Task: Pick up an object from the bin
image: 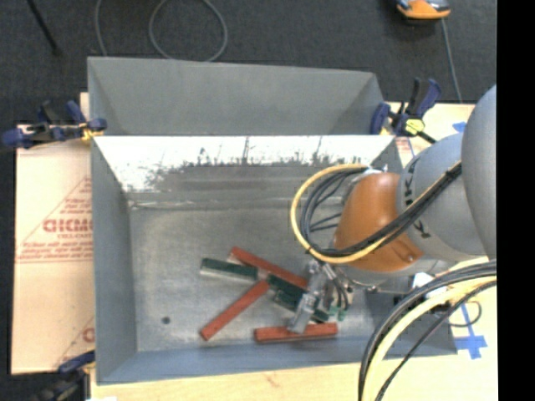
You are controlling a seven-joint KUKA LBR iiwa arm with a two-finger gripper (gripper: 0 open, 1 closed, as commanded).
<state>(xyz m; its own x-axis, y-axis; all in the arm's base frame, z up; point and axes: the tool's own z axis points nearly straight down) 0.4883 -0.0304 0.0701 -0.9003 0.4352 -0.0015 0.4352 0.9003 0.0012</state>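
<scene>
Hanging low over a dark green block [288, 293], just behind the front red-brown bar [297, 332], the jaws hid whether they were open or closed. Crossed bars [238, 309] left of that bar crowded the block; a closing grip might snag one and slip.

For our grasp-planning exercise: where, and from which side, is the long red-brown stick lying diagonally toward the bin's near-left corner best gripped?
Probably from straight above, on the lower-left half of the red-brown stick, closing across its narrow width. That half lies flat and alone on the bin floor; its upper-right end runs up to the green block near the gripper.
</scene>
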